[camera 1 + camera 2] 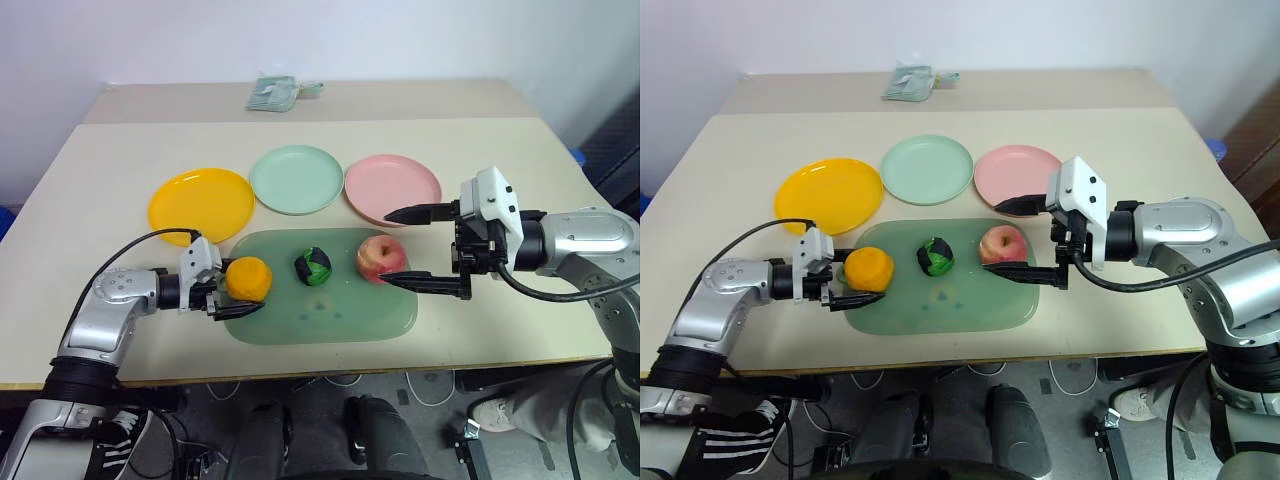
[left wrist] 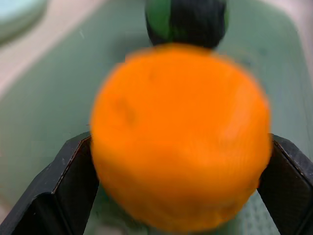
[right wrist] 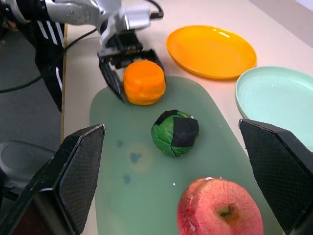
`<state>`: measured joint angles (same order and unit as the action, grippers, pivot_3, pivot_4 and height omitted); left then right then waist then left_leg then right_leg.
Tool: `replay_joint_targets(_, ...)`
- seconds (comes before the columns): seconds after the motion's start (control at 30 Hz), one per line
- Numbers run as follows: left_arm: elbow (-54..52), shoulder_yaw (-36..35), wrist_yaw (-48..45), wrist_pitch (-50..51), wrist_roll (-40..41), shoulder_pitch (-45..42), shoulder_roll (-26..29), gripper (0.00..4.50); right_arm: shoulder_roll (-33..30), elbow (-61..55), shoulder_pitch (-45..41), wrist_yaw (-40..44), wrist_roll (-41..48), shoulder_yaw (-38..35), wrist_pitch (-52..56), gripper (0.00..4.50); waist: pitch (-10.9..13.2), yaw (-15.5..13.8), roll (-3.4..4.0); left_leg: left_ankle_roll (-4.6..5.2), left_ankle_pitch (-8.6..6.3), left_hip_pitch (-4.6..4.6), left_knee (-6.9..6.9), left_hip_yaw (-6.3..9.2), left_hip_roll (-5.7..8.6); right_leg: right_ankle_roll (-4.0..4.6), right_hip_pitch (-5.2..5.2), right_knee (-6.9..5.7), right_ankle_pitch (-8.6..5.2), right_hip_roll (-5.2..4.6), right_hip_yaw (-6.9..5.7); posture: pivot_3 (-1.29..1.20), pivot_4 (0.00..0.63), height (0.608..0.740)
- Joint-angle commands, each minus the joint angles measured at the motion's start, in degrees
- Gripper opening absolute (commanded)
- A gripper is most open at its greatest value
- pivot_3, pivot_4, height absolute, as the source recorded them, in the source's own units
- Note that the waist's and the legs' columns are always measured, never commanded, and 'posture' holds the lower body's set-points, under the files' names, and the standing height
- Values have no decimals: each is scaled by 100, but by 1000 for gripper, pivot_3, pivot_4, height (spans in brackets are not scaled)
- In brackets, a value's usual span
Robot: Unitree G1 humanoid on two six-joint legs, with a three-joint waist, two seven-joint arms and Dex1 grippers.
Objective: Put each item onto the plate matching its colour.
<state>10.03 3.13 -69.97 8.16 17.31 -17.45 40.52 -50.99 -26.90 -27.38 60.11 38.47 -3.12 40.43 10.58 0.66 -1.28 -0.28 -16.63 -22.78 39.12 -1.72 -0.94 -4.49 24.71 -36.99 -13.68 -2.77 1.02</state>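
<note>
On the green mat [image 1: 330, 315], which lies near the table's front edge, the three items sit in a row along its far half: the orange [image 1: 247, 277] at the left end, the green-and-black lump [image 1: 312, 266] in the middle, the apple [image 1: 380, 255] at the right end. The left gripper [image 1: 238, 296] lies low on the mat with its fingers spread wide to either side of the orange, apparently set to close on it; no squeeze shows yet. The right gripper [image 1: 410, 246] hangs above the mat's right end, jaws wide and empty, one finger beyond the apple and one in front of it, likely lined up for that fruit. Beyond the mat wait the yellow plate [image 1: 200, 203], the mint plate [image 1: 296, 179] and the pink plate [image 1: 392, 188], all bare, each roughly behind its matching item.
</note>
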Motion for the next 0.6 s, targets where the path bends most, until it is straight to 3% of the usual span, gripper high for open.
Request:
replay_joint_targets(0.03, 100, -95, 154, -9, 44, -109, -177, 4240, -66, -68, -110, 13, 12, -167, -141, 4499, 0, -10, 1, 0, 0, 0, 0, 0, 0, 0, 0, 0, 0, -2, 0, 0, 150, 734)
replay_joint_targets(0.13, 179, -136, 234, -257, -58, -172, -223, 3285, -64, -44, -109, 11, 2, -157, -169, 4500, -1, -10, -1, 0, 0, -2, 1, 0, 2, 0, -1, 0, 0, -4, 0, 0, 150, 734)
replay_joint_targets(0.23, 282, -278, 277, -658, -21, -195, -301, 3285, -64, -23, -112, 11, -1, -145, -196, 4500, -1, 2, 0, 0, 0, -2, 1, 0, 1, -1, 1, 0, 1, -4, 0, 0, 150, 734)
replay_joint_targets(0.37, 254, -840, 414, -134, 677, -385, -413, 3285, -28, 13, -145, -17, -52, -127, -268, 4500, -1, 1, 0, 0, 0, -3, 0, 2, -1, -1, 2, 0, 1, -4, -1, 0, 150, 734)
replay_joint_targets(0.5, 680, -1423, 1169, -213, 779, -892, -570, 3285, 214, 193, -328, -311, -322, -63, -539, 4500, -1, -7, -1, 0, 0, -4, 3, 5, 1, -14, 1, -1, 8, -4, -3, 0, 150, 734)
replay_joint_targets(0.6, 1145, -1716, 1907, -61, 703, -1354, -654, 3285, 745, 599, -754, -1008, -759, 93, -687, 4500, -1, 13, -2, 0, 0, -3, 3, 4, 1, -18, 0, -2, 10, 1, -4, 0, 150, 734)
